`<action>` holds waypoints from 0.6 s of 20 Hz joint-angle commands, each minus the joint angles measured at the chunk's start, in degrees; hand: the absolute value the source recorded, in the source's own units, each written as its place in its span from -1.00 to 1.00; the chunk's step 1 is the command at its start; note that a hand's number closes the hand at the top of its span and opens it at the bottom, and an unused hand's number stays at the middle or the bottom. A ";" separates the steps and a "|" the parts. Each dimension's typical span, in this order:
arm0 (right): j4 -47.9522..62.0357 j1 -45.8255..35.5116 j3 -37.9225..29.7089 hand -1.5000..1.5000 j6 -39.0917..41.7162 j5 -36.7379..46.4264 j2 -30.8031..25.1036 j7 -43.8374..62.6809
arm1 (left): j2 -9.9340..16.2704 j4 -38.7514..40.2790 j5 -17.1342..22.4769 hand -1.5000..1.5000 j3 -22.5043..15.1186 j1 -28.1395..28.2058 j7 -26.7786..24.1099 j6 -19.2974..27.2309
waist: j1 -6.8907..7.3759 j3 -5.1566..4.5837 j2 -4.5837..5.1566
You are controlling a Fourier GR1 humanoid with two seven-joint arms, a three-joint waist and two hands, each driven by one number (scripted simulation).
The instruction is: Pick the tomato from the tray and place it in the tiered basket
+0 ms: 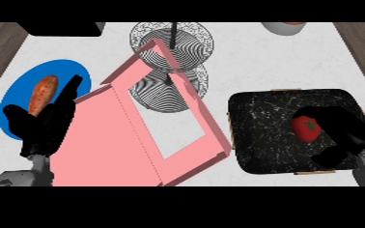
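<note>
On the white counter, the tomato is sitting near the middle of the dark tray, with the right hand curling around it from the right, far nearer than the open left hand, while the tiered basket is waiting toward the counter's far edge.

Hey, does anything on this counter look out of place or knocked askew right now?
Yes: the pink box in the middle sits at a slant with its windowed lid flung open, leaning up over the wire tiered basket. Otherwise things look orderly; the tomato sits on the black tray.
</note>
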 commanded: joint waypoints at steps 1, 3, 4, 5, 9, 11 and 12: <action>1.81 2.11 3.72 1.00 -4.20 6.47 2.33 -1.69 | -1.62 -3.15 -2.29 0.00 -1.30 0.37 1.57 1.57 | -0.10 0.56 -0.02; 2.65 1.87 3.63 1.00 -4.70 7.84 2.24 -2.76 | -1.42 0.09 -2.07 0.00 -0.01 -0.96 -0.08 0.20 | -0.22 0.55 0.01; 4.45 1.28 4.24 1.00 -6.70 9.07 2.30 -4.27 | -1.46 1.45 -1.07 0.00 0.22 -4.14 1.95 -0.04 | -0.28 0.56 0.08; 3.83 -0.37 3.72 1.00 -4.78 8.94 2.67 -3.24 | 0.76 -1.37 -0.15 0.00 2.32 -1.05 1.16 -1.59 | 0.05 0.55 0.00; -2.23 5.52 1.12 1.00 -4.82 8.63 1.66 -0.06 | -0.54 -2.29 -1.48 0.00 0.79 -0.34 1.87 -0.95 | -0.63 0.53 -0.16; -3.56 5.85 0.20 1.00 0.09 7.69 6.26 11.62 | -1.22 -0.44 -1.96 0.00 0.88 -0.68 1.01 0.17 | -1.13 0.45 -0.22; -7.55 7.53 -0.94 1.00 4.68 5.42 6.67 16.01 | -0.63 -1.36 -1.94 0.00 1.24 2.12 -0.92 -0.54 | -1.63 0.30 -0.62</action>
